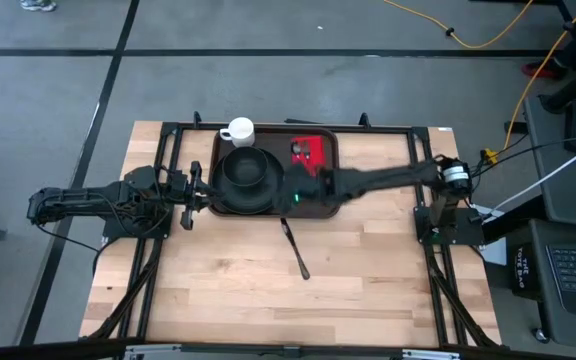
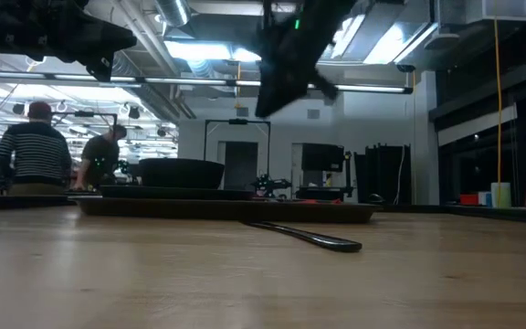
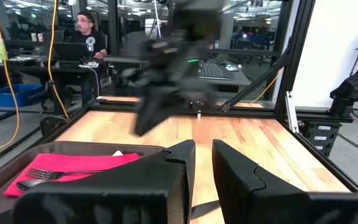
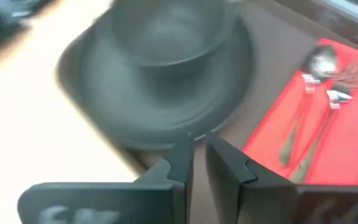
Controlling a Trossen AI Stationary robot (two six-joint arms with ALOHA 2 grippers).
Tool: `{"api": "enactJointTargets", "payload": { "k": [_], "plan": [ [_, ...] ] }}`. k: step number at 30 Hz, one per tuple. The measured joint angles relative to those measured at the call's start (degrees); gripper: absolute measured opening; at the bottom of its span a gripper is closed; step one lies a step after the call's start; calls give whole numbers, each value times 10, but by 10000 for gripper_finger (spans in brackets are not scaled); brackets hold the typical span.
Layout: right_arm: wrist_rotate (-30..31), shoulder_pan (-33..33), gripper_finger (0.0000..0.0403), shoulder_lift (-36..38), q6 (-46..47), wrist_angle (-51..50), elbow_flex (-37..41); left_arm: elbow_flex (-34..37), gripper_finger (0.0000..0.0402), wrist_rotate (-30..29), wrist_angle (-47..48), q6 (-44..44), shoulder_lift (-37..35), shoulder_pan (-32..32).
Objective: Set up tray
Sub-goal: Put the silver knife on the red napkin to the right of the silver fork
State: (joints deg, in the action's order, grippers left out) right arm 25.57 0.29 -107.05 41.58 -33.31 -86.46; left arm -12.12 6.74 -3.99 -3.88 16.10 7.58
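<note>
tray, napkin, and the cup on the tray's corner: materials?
Tray: looks like moulded plastic, dark brown, matte, with rounded corners and a raised rim.
Napkin: seems cloth or paper, red, flat and non-glossy; can't tell which.
Cup: white, smooth, probably ceramic, possibly plastic.

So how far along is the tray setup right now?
Mostly done: the tray carries the black plate with the bowl, and the red napkin holds a fork and spoon. Nothing is in hand. Left: the dark utensil lying on the table; the white cup sits on the tray.
</note>
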Motion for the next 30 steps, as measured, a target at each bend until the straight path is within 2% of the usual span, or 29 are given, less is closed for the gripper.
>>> {"api": "enactJointTargets", "payload": {
  "k": [9, 14, 18, 21, 24, 30],
  "plan": [
    [50, 158, 46, 3, 65, 0, -1, 0, 49, 0, 0, 0, 0, 0],
    [68, 219, 46, -12, 116, -1, 0, 0, 49, 1, -9, -8, 0, 0],
    [70, 257, 32, -17, 124, -1, 0, 0, 48, 30, -7, -17, 2, 0],
    [91, 282, 8, -17, 122, 0, 0, 0, 35, 48, -1, -39, 19, -2],
    [113, 302, 10, -17, 122, -2, 0, 0, 12, 49, -5, -37, 51, -14],
    [103, 326, 5, -17, 169, -46, 0, 0, 3, 33, -44, -34, 133, -50]
  ]
}}
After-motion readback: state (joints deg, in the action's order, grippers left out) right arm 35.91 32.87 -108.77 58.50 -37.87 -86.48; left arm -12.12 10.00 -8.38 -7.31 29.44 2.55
